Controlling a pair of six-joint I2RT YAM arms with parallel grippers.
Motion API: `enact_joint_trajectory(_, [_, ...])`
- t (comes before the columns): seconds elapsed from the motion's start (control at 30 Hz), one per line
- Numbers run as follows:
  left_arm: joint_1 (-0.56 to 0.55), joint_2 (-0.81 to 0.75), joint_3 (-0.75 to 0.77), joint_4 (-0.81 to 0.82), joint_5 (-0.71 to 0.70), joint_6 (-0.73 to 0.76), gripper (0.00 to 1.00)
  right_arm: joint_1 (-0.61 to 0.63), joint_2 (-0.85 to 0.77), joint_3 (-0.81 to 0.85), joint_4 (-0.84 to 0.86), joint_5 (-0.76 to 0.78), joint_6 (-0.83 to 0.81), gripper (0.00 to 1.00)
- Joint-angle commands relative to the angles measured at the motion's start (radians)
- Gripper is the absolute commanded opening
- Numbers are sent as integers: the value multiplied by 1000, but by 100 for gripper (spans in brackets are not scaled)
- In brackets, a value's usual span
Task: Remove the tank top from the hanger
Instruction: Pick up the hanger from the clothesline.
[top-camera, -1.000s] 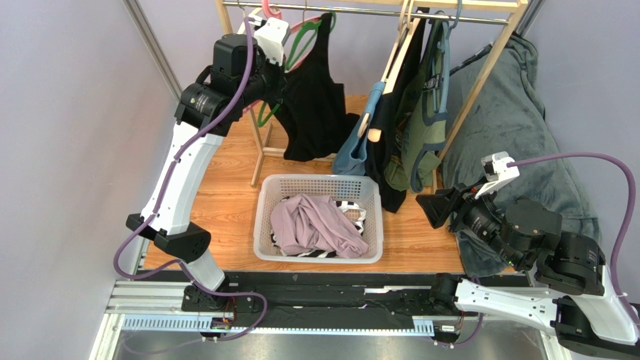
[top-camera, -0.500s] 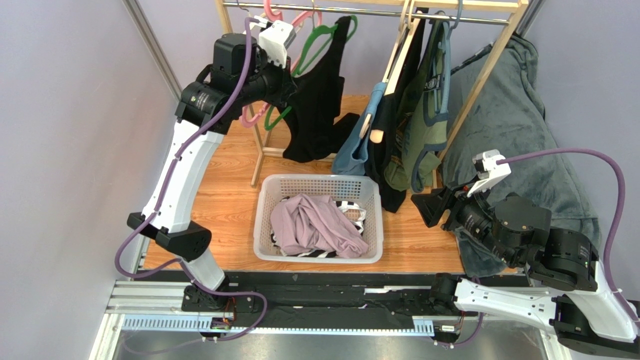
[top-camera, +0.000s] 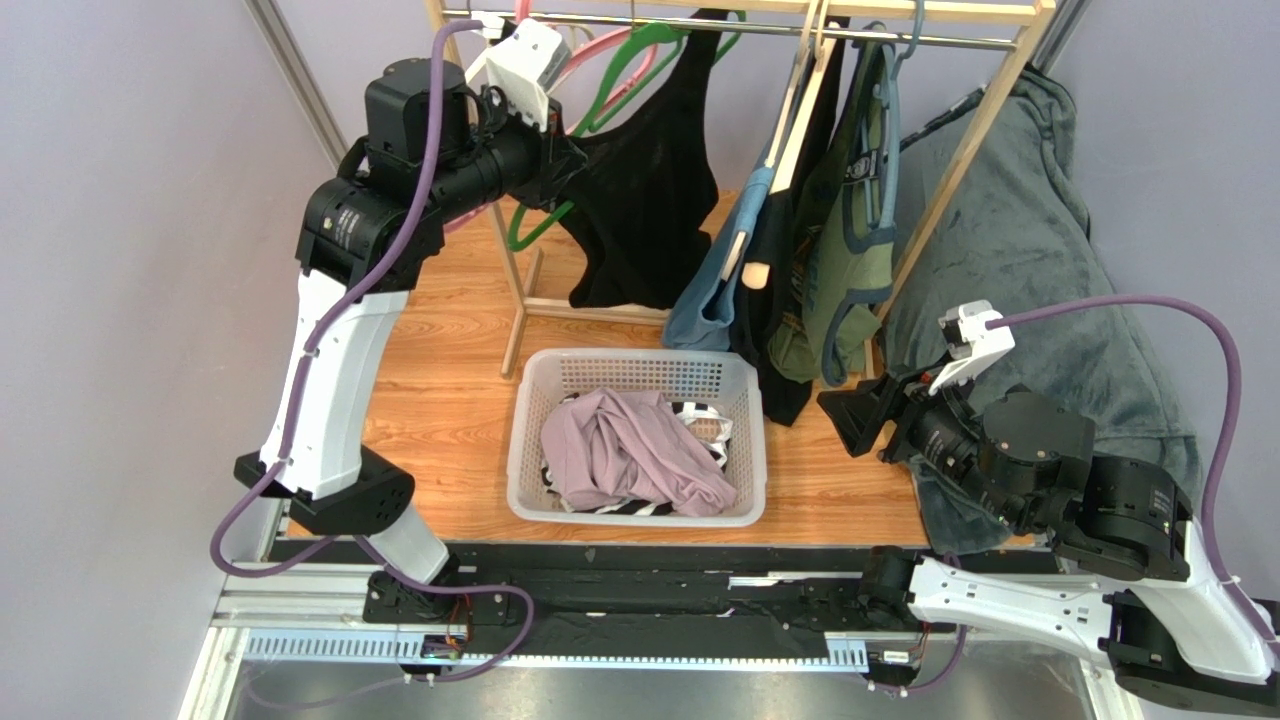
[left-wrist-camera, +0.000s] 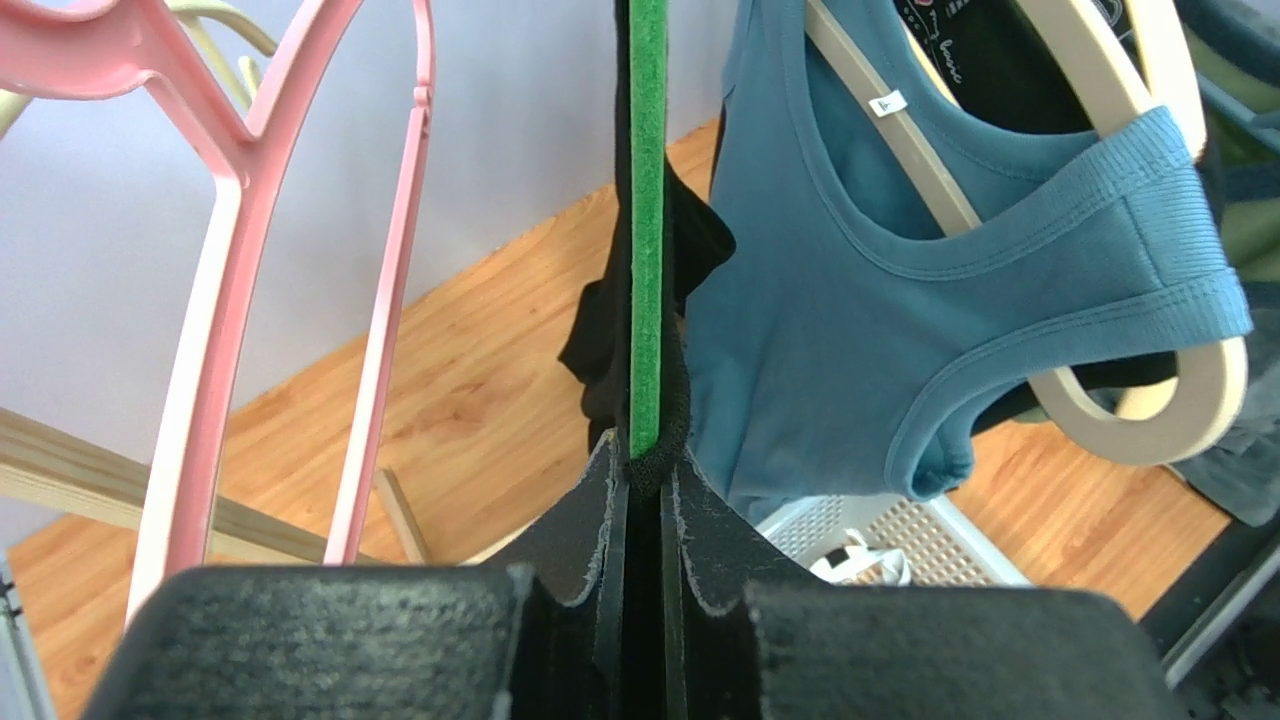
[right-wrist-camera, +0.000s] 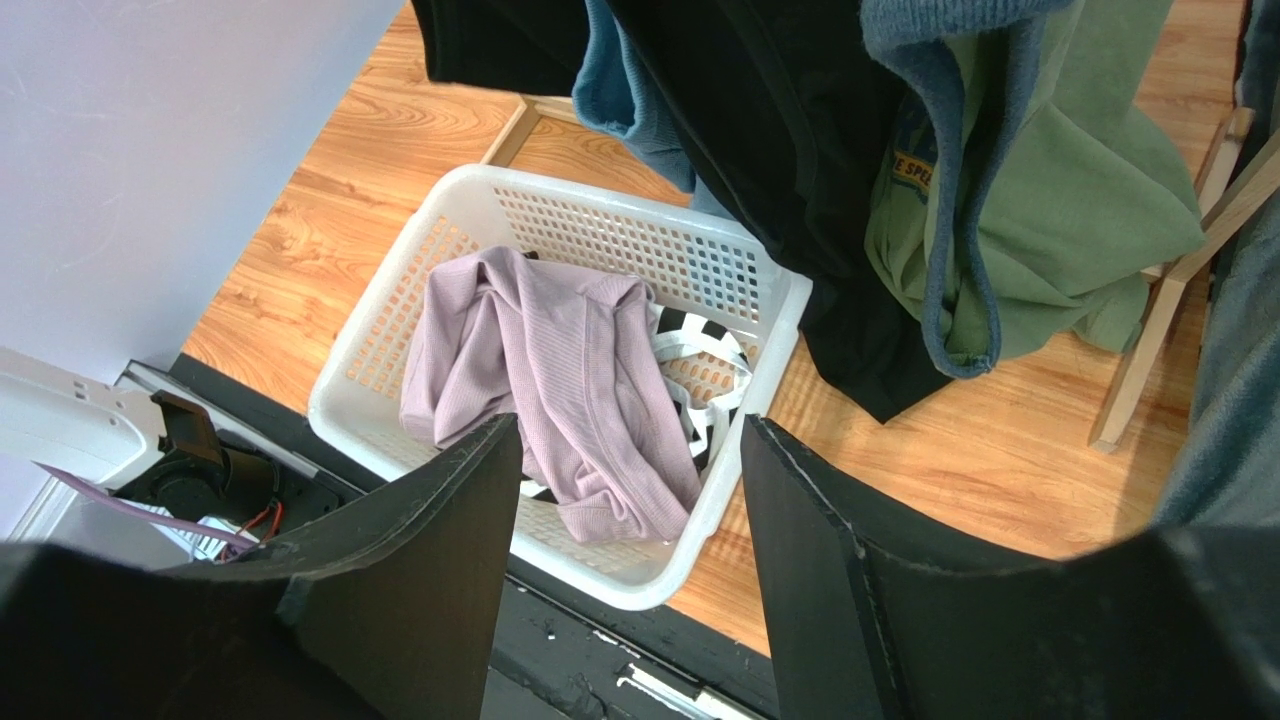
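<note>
A black tank top (top-camera: 649, 180) hangs on a green hanger (top-camera: 628, 69) at the left end of the wooden rack (top-camera: 962, 165). My left gripper (top-camera: 562, 155) is high beside it, shut on the hanger's lower edge. In the left wrist view the green hanger (left-wrist-camera: 646, 225) runs straight into the closed left gripper (left-wrist-camera: 643, 477), with black tank top (left-wrist-camera: 601, 338) fabric bunched round it at the fingertips. My right gripper (top-camera: 842, 416) hovers low, right of the basket, open and holding nothing. In the right wrist view the right gripper (right-wrist-camera: 631, 495) stands wide apart.
A white basket (top-camera: 529, 393) holding a mauve garment (top-camera: 631, 450) sits below the rack. A pink hanger (left-wrist-camera: 383, 300) hangs left of the green one. A blue top (left-wrist-camera: 902, 300), dark and olive garments (top-camera: 849, 225) hang to the right. A grey blanket (top-camera: 1037, 255) lies far right.
My left arm has risen and pulled back to the left, tilting the green hanger and swinging the black tank top up and to the right. The right gripper has shifted slightly left.
</note>
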Motion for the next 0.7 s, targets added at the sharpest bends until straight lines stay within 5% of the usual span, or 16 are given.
enact_joint_trajectory(0.0, [-4, 31, 51, 54, -24, 43, 0, -3, -8, 0, 22, -9, 29, 59])
enact_joint_trajectory(0.3, [-24, -68, 189, 4, 112, 142, 0, -3, -33, 6, -9, 7, 35, 59])
enact_joint_trajectory(0.47, [-35, -211, 97, 138, 167, 227, 0, -3, -20, -3, 3, 1, 35, 59])
enact_joint_trajectory(0.67, [-35, -249, 225, 152, 204, 254, 0, -3, -16, -6, 11, -9, 37, 60])
